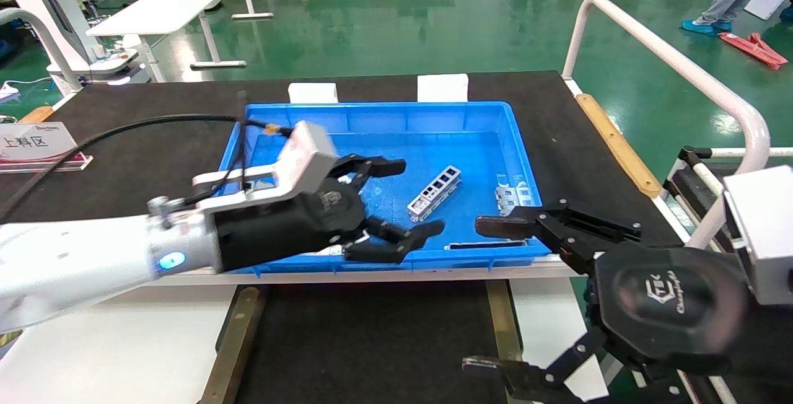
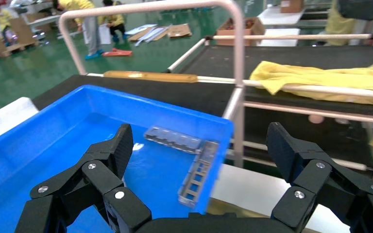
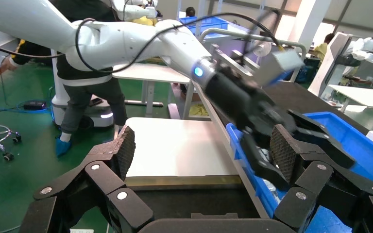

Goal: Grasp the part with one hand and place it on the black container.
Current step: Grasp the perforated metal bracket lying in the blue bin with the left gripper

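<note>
The part (image 1: 433, 193), a slim grey ladder-like channel bar, lies slanted on the floor of the blue bin (image 1: 372, 108). My left gripper (image 1: 419, 197) is open over the bin, its fingertips just left of the part and not touching it. In the left wrist view the part (image 2: 195, 173) is mostly hidden behind the left finger of the left gripper (image 2: 200, 141). The black container (image 1: 372, 342) sits in front of the bin, with olive-brass strips (image 1: 235, 342) on its sides. My right gripper (image 1: 477, 295) is open and empty over the tray's right side; it also shows in the right wrist view (image 3: 204, 145).
A wider grey plate (image 1: 514, 196) and a flat strip (image 1: 486, 245) lie in the bin's right and front part. A white rail (image 1: 669, 51) runs along the table's right side. A sign (image 1: 37, 144) stands at the left. A yellow cloth (image 2: 320, 73) lies beyond the rail.
</note>
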Robot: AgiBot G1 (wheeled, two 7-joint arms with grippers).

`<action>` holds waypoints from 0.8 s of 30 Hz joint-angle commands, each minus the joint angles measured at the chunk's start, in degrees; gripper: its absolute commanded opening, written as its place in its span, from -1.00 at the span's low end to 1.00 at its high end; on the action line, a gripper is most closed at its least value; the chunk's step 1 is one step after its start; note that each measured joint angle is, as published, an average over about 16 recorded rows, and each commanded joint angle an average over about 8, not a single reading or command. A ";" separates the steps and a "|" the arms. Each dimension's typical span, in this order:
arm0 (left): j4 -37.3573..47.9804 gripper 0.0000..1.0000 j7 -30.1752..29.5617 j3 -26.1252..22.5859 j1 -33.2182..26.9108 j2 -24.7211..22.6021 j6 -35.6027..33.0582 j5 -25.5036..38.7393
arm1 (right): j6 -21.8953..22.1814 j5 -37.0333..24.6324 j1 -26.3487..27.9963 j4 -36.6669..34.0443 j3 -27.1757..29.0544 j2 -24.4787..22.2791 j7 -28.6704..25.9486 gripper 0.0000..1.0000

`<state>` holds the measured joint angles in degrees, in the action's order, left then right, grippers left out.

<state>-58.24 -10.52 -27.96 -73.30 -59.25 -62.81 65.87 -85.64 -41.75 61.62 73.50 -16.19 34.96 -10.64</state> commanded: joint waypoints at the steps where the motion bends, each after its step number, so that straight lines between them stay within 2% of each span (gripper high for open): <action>1: 2.47 1.00 0.30 -0.70 -1.10 -2.07 1.66 1.46 | 0.00 0.01 0.00 0.00 -0.01 0.00 0.00 1.00; 14: 23.83 1.00 7.15 -4.67 -8.54 -16.26 12.33 9.20 | 0.03 0.04 0.01 0.00 -0.06 -0.03 0.03 1.00; 19: 28.97 1.00 8.94 -6.74 -10.02 -18.80 17.21 8.96 | 0.04 0.06 0.02 0.00 -0.08 -0.03 0.04 1.00; 24: 30.47 1.00 7.38 -11.02 -10.26 -19.32 21.75 6.37 | 0.05 0.07 0.02 0.00 -0.10 -0.04 0.05 1.00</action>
<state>-28.27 -3.63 -39.35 -83.45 -78.45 -41.19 72.21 -85.60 -41.68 61.64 73.50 -16.30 34.92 -10.59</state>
